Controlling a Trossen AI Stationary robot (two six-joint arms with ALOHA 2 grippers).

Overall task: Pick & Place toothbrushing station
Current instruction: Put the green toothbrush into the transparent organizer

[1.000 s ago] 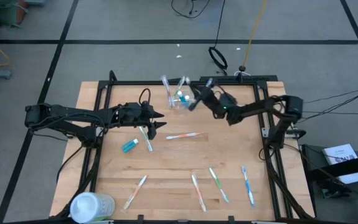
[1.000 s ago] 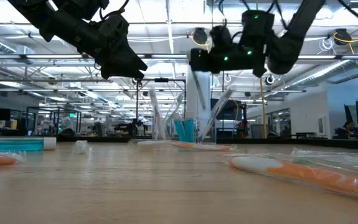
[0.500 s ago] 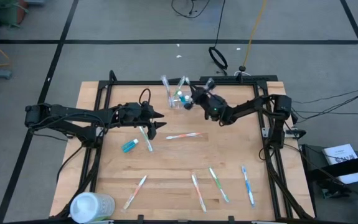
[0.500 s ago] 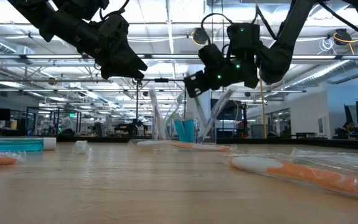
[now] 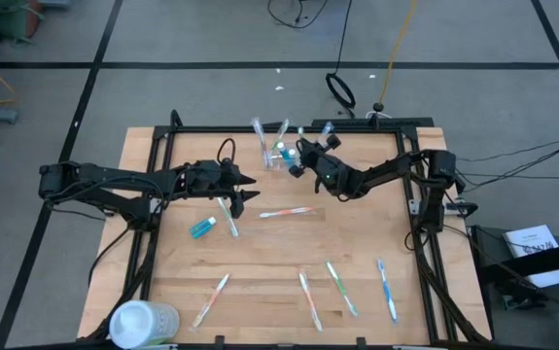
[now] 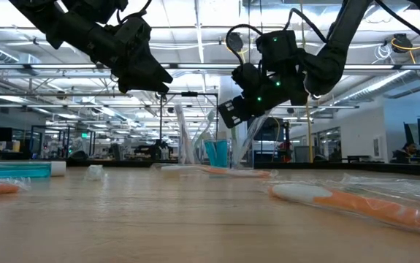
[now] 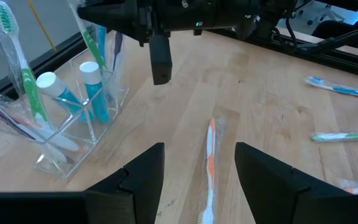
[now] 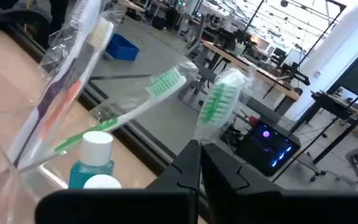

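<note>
One clear cup (image 5: 277, 156) of toothbrushes, just beside closed right end effector (image 5: 298, 160)

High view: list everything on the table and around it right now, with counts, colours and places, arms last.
clear cup: one, see-through, far middle of the table, holding toothbrushes and white-capped blue tubes
loose toothbrushes: six, in wrappers; one at centre, one by the left pincer, four along the near edge
toothpaste tube: one, blue, left of centre
round container: one, whitish, near left corner
table: one, light wood
left pincer: one, dark, open, above the left-centre toothbrush
right pincer: one, dark, shut, empty, beside the cup
</note>
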